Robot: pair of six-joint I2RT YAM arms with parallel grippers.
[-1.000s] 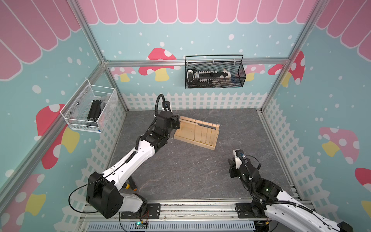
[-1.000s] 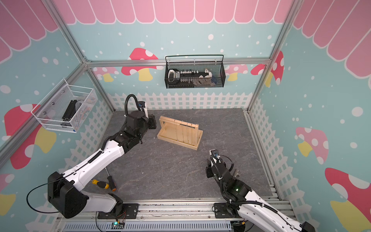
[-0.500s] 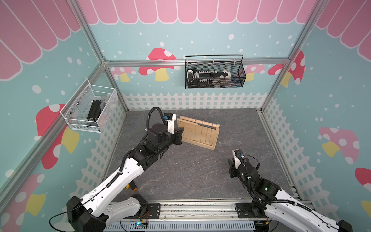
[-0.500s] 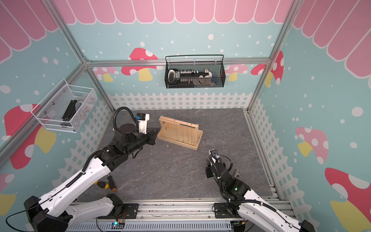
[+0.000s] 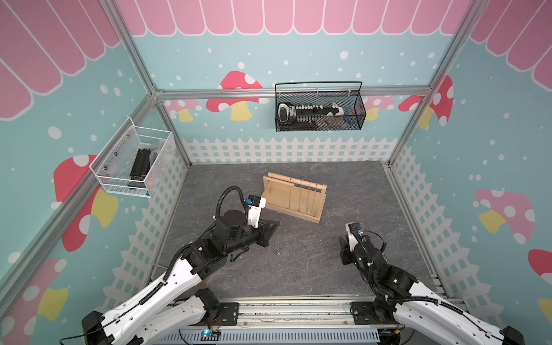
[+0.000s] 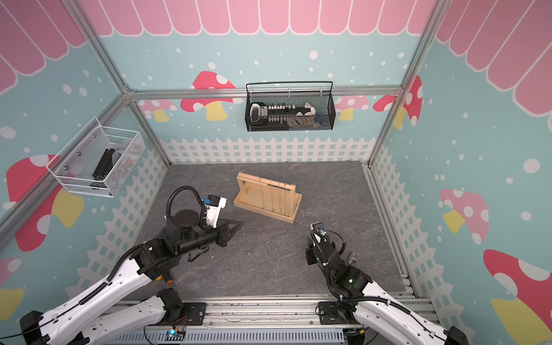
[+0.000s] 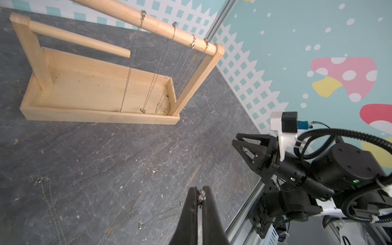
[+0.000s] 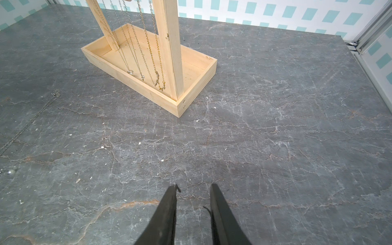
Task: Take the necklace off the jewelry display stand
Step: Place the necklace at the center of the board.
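The pale wooden jewelry display stand (image 5: 294, 197) (image 6: 265, 197) stands upright at mid-floor, with several thin necklaces hanging from its top dowel (image 7: 169, 27) (image 8: 148, 42). My left gripper (image 5: 276, 223) (image 6: 240, 223) (image 7: 200, 191) hovers in front of and left of the stand. It is shut on a necklace, whose small silver bunch (image 7: 201, 194) is pinched at its fingertips. The chain below that bunch shows only as a faint blur. My right gripper (image 8: 194, 186) (image 7: 235, 138) is low over the floor at the front right, open and holding nothing.
Another silver necklace (image 7: 42, 182) (image 8: 31, 118) lies loose on the dark floor left of the stand. A black wire basket (image 5: 319, 110) hangs on the back wall and a white mesh basket (image 5: 134, 161) on the left wall. Something orange (image 6: 167, 280) lies under the left arm.
My left arm has pulled back from the stand's left end toward the front, gripper still shut. The right arm has hardly moved.
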